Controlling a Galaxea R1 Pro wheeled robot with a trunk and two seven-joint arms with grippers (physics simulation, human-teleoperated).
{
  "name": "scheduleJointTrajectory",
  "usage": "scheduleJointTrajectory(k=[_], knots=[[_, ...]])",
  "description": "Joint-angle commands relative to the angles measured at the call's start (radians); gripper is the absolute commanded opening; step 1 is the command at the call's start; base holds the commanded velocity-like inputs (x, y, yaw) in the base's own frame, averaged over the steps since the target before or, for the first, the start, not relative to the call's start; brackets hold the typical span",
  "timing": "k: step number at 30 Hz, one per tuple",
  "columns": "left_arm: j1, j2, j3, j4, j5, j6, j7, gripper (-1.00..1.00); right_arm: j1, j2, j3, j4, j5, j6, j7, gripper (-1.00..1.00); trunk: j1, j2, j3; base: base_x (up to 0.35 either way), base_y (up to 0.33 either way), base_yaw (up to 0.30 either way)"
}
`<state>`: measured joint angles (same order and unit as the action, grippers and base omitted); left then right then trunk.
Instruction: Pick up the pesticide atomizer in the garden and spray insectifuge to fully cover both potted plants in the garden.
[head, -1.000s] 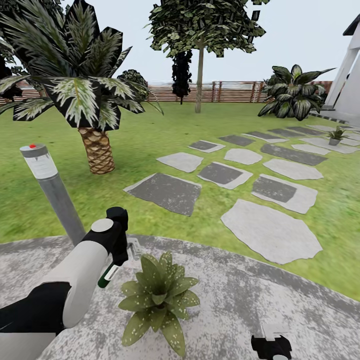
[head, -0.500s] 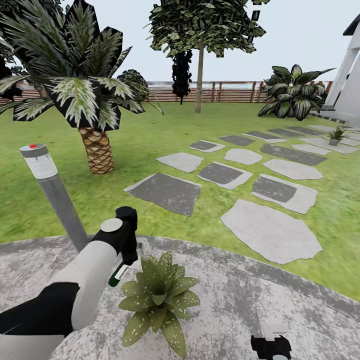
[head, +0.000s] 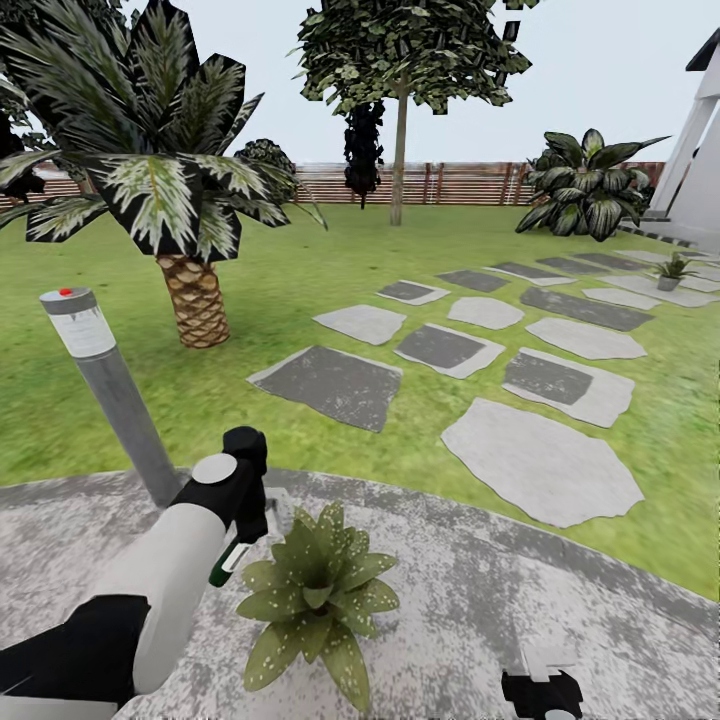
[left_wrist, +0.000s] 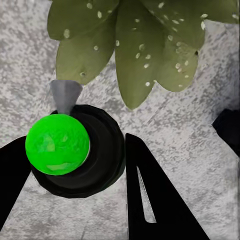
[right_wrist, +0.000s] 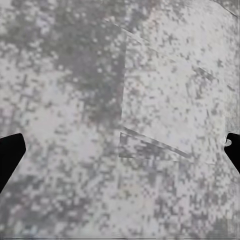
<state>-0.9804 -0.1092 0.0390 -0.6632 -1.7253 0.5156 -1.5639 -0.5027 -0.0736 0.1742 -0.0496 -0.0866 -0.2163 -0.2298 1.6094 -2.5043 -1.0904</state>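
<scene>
The pesticide atomizer (head: 226, 560) is held in the left end effector (head: 243, 530), with the fingers (left_wrist: 150, 200) closed against its dark body; in the left wrist view the bottle is seen end-on, with a bright green round cap (left_wrist: 57, 144) and a small grey nozzle (left_wrist: 66, 95) pointed toward the speckled leaves. The left arm is extended over the round grey gravel patio (head: 480, 590), and the atomizer is held just beside the near potted plant (head: 315, 590), a low rosette of pale-speckled leaves standing on the patio. A second potted plant (head: 673, 270) is seen well apart, on the far stepping stones (head: 540, 460) at the right. A grey post lamp (head: 105, 385) stands at the patio's edge, near a palm (head: 165, 180). The right end effector (head: 542, 690) is held low over bare gravel with its fingers spread wide, nothing between them. A wooden fence (head: 460, 183) closes off the lawn (head: 300, 260).
</scene>
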Motion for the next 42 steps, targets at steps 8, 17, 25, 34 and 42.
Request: scheduleJointTrajectory(k=[8, 17, 25, 34, 42], knots=[[0.001, 0.006, 0.006, -0.003, -0.006, 0.014, -0.007, -1.0, 0.0, 0.0, 0.008, 0.001, -0.01, -0.003, -0.003, 1.0, 0.0, 0.0, -0.001, -0.105, -0.072, 0.0], [-0.008, 0.003, 0.004, -0.001, -0.009, 0.016, -0.007, -1.0, 0.0, -0.001, 0.008, 0.001, -0.01, -0.002, -0.003, 1.0, 0.0, 0.0, -0.001, -0.246, 0.1, -0.107], [-0.026, -0.03, 0.007, 0.014, -0.01, 0.014, -0.007, -1.0, 0.0, -0.002, 0.008, 0.001, -0.009, -0.003, -0.003, 1.0, 0.0, 0.0, -0.001, -0.182, 0.199, -0.084], [-0.016, -0.038, 0.022, 0.014, 0.018, 0.021, -0.007, -1.0, 0.0, -0.003, 0.008, 0.001, -0.008, -0.003, -0.004, 1.0, 0.0, 0.0, -0.001, -0.008, 0.01, -0.001], [-0.018, -0.033, 0.039, 0.014, 0.072, 0.021, -0.007, -1.0, 0.0, -0.002, 0.008, -0.001, -0.01, -0.004, -0.003, 1.0, 0.0, 0.0, -0.001, 0.0, 0.0, -0.001]])
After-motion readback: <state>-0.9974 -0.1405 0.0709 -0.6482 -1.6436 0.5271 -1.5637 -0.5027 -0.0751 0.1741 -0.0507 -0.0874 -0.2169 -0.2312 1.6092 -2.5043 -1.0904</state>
